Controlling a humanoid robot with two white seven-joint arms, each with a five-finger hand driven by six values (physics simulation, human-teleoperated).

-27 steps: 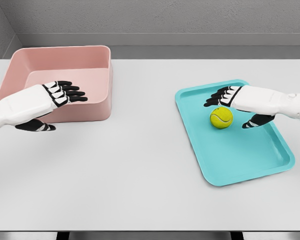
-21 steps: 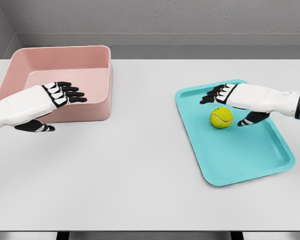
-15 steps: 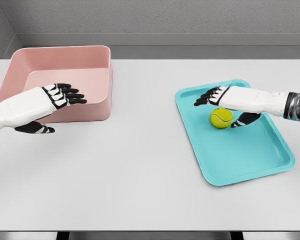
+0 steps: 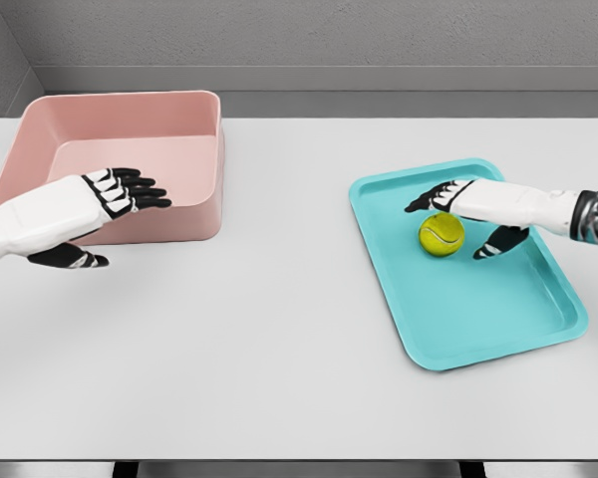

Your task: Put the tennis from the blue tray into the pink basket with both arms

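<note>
A yellow-green tennis ball (image 4: 442, 234) lies in the upper part of the blue tray (image 4: 498, 319) at the right of the table. My right hand (image 4: 458, 214) hovers around the ball from the right, fingers spread above it and thumb (image 4: 500, 242) to its right, holding nothing. The pink basket (image 4: 120, 129) stands at the far left with nothing visible inside. My left hand (image 4: 105, 214) floats open in front of the basket's near wall, fingers pointing right.
The white table (image 4: 279, 329) spans the view, with its front edge near the bottom. A grey wall rises behind the basket and tray.
My right hand slid left over the ball, then drew back slightly right and lowered. The ball shifted very little. The left hand drifted slightly left.
</note>
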